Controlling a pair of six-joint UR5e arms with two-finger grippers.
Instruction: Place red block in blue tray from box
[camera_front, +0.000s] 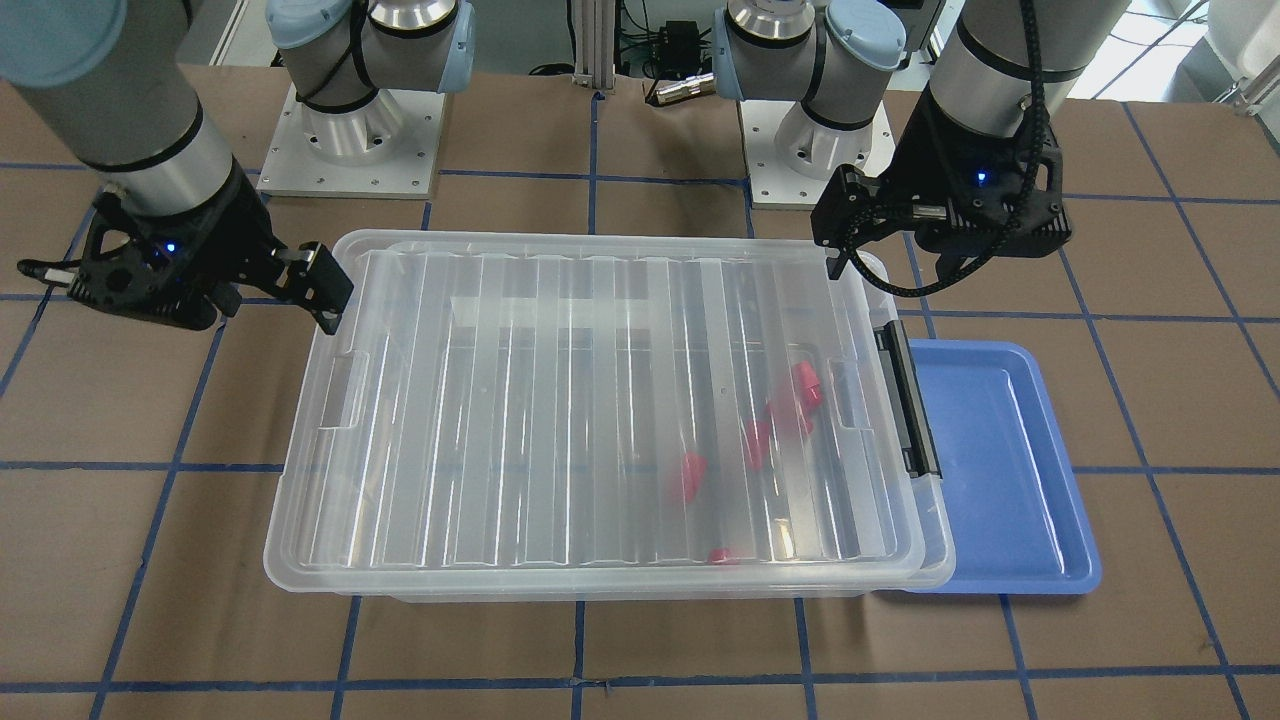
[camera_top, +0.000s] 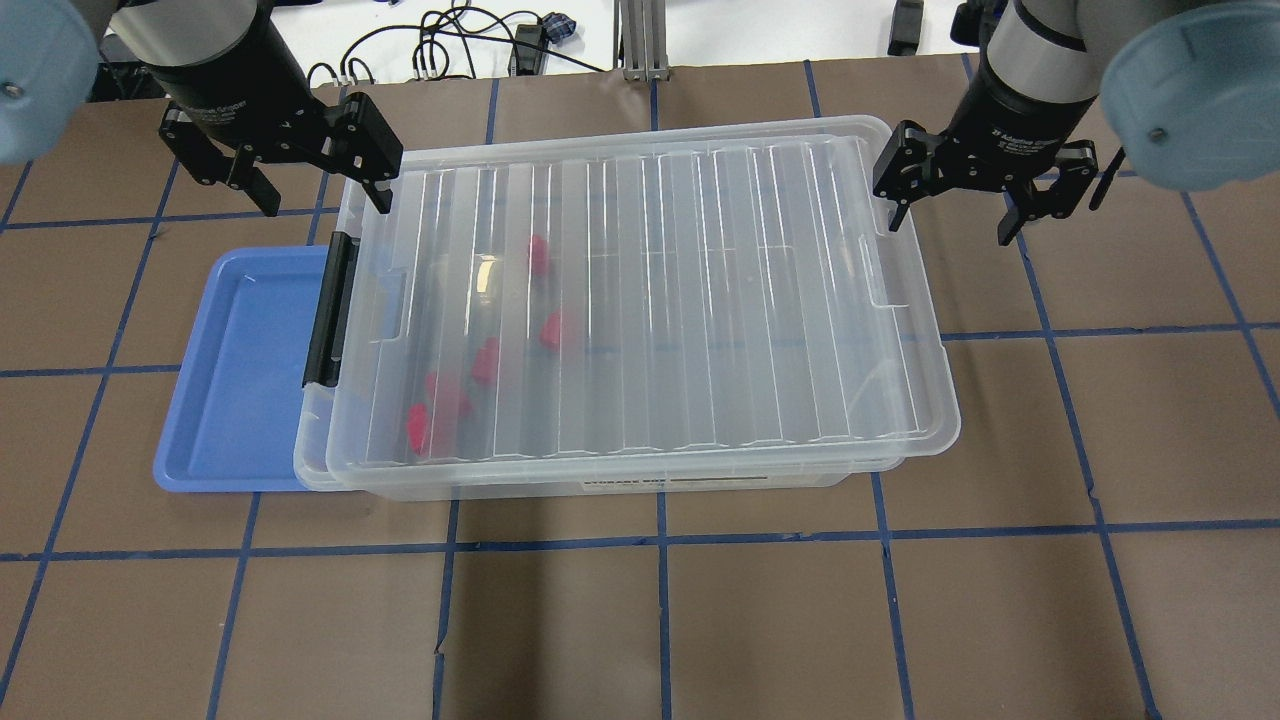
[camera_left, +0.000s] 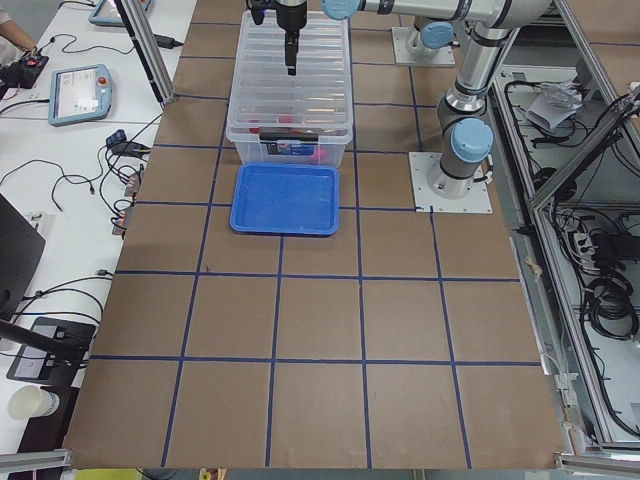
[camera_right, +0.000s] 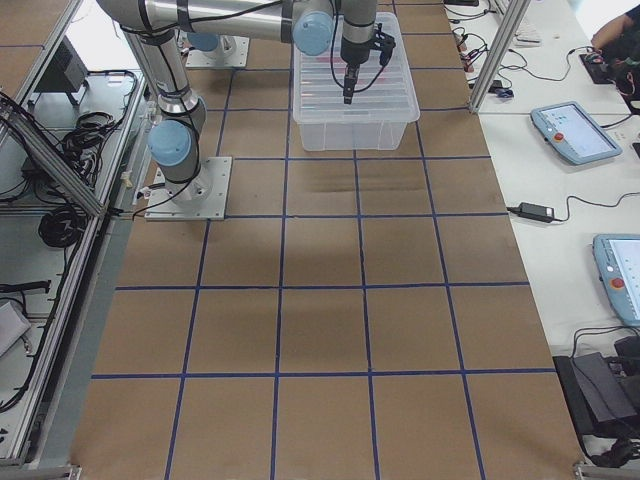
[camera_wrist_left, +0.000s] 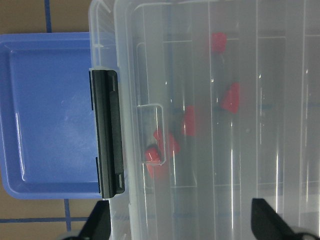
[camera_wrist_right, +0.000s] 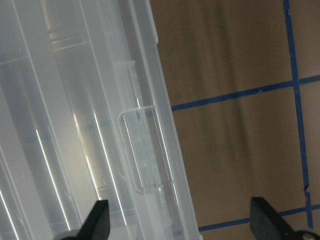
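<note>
Both arms hang over the far corners of the box (camera_top: 930, 380), its ribbed lid (camera_top: 700, 300) shut and the black latch (camera_top: 325, 310) unclipped at the end on the robot's left. The box's long axis runs left to right across the worktop (camera_top: 700, 620), and everything that matters sits at one end of it. The red blocks (camera_top: 487, 360) lie scattered under the lid in the left half, the closest red block (camera_top: 418, 428) near the latch end, none of them in the right half. The blue tray (camera_top: 240, 370) lies bare, tucked against that same left end, just beyond the latch.

The left tool (camera_top: 326, 205) is spread wide and holds nothing. It hovers by the box's far left corner, and its wrist camera looks straight down on latch, blocks and tray together. The right tool (camera_top: 950, 228) is also spread and empty, just off the opposite corner, well apart from any block.

The left arm is plainly the nearer one to latch, blocks and tray alike – but the lid must probably come off first – no block can be reached through it
</note>
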